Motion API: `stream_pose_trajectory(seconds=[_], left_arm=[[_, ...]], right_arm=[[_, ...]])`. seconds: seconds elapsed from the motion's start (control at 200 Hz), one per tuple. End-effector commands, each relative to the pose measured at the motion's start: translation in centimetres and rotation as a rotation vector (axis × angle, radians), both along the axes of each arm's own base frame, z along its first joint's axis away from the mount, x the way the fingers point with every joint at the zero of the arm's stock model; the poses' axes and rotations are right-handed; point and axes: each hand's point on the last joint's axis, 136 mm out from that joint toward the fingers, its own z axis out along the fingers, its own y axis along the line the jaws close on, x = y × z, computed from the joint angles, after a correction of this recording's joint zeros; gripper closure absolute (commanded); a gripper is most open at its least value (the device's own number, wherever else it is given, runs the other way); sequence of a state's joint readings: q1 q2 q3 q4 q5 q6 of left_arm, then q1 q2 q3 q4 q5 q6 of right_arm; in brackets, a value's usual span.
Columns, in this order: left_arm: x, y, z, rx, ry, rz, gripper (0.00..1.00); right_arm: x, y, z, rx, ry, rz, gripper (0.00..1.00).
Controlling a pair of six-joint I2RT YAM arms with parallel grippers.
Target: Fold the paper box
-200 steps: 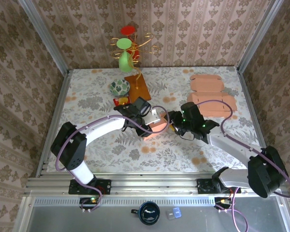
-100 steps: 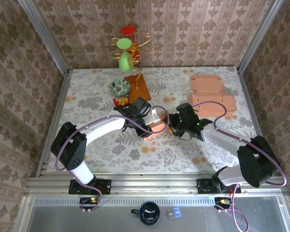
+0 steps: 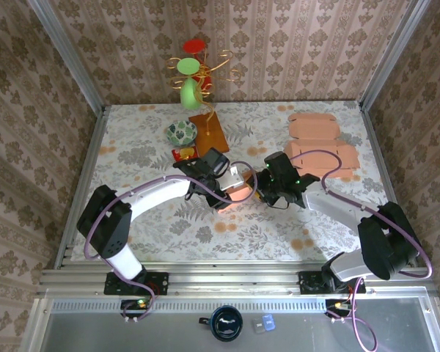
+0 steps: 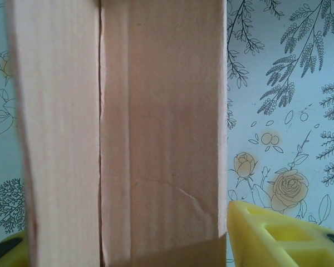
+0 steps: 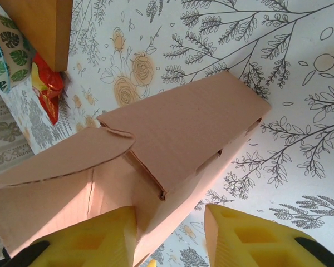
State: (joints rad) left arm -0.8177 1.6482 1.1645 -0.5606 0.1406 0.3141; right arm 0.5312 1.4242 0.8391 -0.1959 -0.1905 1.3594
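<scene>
The pink paper box (image 3: 238,192) lies partly folded on the flowered tablecloth mid-table. My left gripper (image 3: 221,178) comes at it from the left. In the left wrist view a box panel (image 4: 161,133) spans the whole gap of the left gripper (image 4: 122,247), against its yellow fingers (image 4: 284,236), so it is shut on the box. My right gripper (image 3: 268,188) is at the box's right end. In the right wrist view the paper box (image 5: 183,133) has a rounded flap (image 5: 61,158) sticking out. The right gripper (image 5: 172,236) straddles a box wall, one finger against it and the other apart, still open.
Two flat pink box blanks (image 3: 315,126) (image 3: 323,156) lie at the back right. A wooden block (image 3: 209,132), a patterned bowl (image 3: 182,132), a red packet (image 3: 183,154) and a green vase with wire ornament (image 3: 191,92) stand behind the box. Wallpapered walls enclose the table.
My right gripper has come down onto the box's right end and its jaws have narrowed. The left gripper and the box have stayed put.
</scene>
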Motion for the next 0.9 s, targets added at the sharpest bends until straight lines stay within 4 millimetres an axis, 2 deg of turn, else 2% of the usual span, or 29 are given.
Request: stream_pose_trajectory(seconds=[0.0,0.13,0.15,0.205,0.305,0.405,0.535,0.63,0.895], left_arm=[[-0.3,0.1,0.7,-0.012,-0.021,-0.012,0.47],[-0.5,0.1,0.8,-0.018,-0.032,-0.039,0.5],[-0.5,0.2,0.9,-0.017,-0.037,-0.044,0.5],[-0.6,0.4,0.9,-0.011,-0.049,-0.059,0.5],[-0.7,0.7,1.1,-0.006,-0.059,-0.082,0.5],[-1.0,1.0,1.1,-0.01,-0.048,-0.112,0.51],[-1.3,1.4,1.0,0.003,-0.051,-0.162,0.51],[-1.3,1.7,0.8,0.012,-0.044,-0.184,0.51],[-1.4,2.0,0.9,-0.008,-0.02,-0.197,0.51]], right_arm=[[-2.2,-1.4,-2.3,-0.107,0.108,0.024,0.6],[-0.9,-1.1,0.8,-0.147,-0.035,0.122,0.51],[-0.7,-1.1,2.4,-0.147,-0.096,0.148,0.5],[-0.5,-1.1,4.7,-0.197,-0.21,0.246,0.48],[-1.4,-2.3,7.3,-0.319,-0.371,0.424,0.46],[-2.5,-3.6,8.6,-0.363,-0.516,0.583,0.44],[-2.9,-5.6,9.1,-0.394,-0.602,0.715,0.45],[-2.7,-6.1,8.0,-0.439,-0.559,0.819,0.46],[-0.7,-4.8,5.8,-0.483,-0.497,0.964,0.44]])
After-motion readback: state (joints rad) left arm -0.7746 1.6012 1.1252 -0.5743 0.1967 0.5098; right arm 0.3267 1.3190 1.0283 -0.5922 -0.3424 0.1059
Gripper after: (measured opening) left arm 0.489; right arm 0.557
